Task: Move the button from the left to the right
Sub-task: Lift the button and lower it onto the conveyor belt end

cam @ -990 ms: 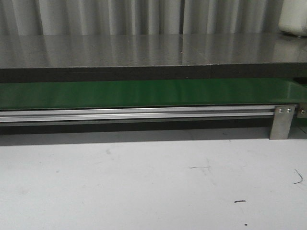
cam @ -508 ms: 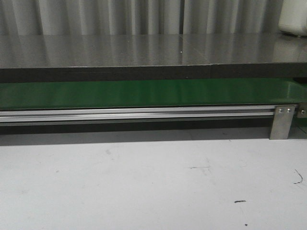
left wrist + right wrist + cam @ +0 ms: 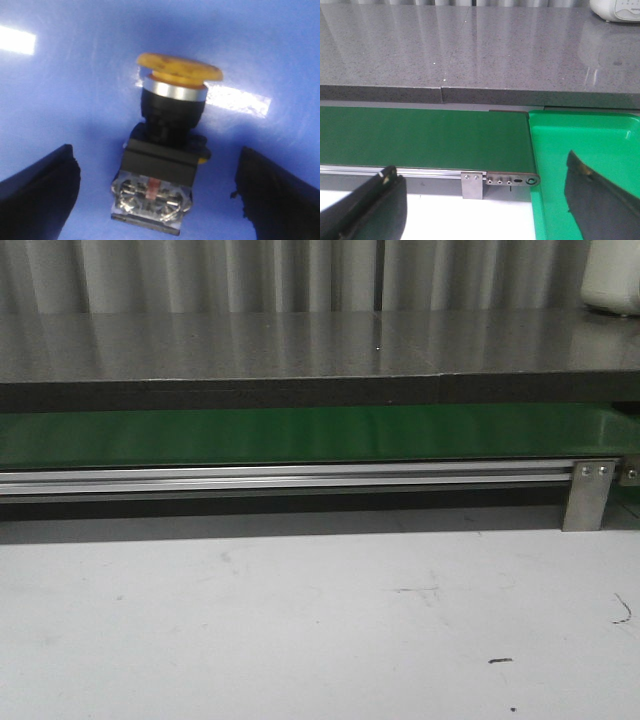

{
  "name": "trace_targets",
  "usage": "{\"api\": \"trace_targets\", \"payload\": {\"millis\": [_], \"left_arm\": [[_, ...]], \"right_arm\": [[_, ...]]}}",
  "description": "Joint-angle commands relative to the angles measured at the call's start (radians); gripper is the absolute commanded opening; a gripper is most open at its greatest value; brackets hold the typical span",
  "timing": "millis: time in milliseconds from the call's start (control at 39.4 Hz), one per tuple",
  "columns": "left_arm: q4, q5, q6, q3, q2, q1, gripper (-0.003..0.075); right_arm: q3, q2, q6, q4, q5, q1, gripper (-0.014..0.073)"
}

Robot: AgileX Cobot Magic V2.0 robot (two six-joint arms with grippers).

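The button lies on its side on a blue surface in the left wrist view, orange cap away from the fingers and its clear contact block toward them. My left gripper is open, its two black fingers wide on either side of the button's body without touching it. My right gripper is open and empty, hanging over the white table edge near the end of the green conveyor belt. Neither gripper nor the button shows in the front view.
A bright green tray sits just past the belt's end. A grey stone counter runs behind the belt, with a white appliance at its far right. An aluminium rail and bracket edge the belt above the white table.
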Motion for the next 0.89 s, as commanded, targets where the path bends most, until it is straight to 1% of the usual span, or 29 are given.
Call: {"api": "trace_targets", "payload": {"millis": [0,76,279,356,432,609,711,762,863], "left_arm": [[-0.015,-0.03,0.008,-0.029,-0.052,0.005,0.0593],[-0.017,-0.032,0.008,-0.031,-0.052,0.005,0.0552],[-0.026,-0.02,0.008,-0.031,-0.043,0.005,0.0314],[-0.026,-0.018,0.008,-0.031,-0.043,0.005,0.025],[-0.026,-0.008,0.008,-0.037,-0.043,0.005,0.0207],[-0.06,0.022,0.006,-0.058,-0.057,0.005,0.0202],[-0.084,0.043,0.006,-0.1,-0.077,0.004,0.0202],[-0.111,0.055,0.006,-0.123,-0.093,-0.004,0.0202],[-0.119,0.071,0.006,-0.183,-0.132,-0.04,0.0202]], "right_arm": [[-0.038,0.013,-0.012,0.005,-0.082,-0.004,0.0654],[-0.038,0.013,-0.012,0.005,-0.082,-0.004,0.0654],[-0.038,0.013,-0.012,0.005,-0.082,-0.004,0.0654],[-0.038,0.013,-0.012,0.005,-0.082,-0.004,0.0654],[-0.038,0.013,-0.012,0.005,-0.082,-0.004,0.0654],[-0.038,0.013,-0.012,0.005,-0.082,-0.004,0.0654],[-0.038,0.013,-0.012,0.005,-0.082,-0.004,0.0654],[-0.038,0.013,-0.012,0.005,-0.082,-0.004,0.0654],[-0.038,0.013,-0.012,0.005,-0.082,-0.004,0.0654]]}}
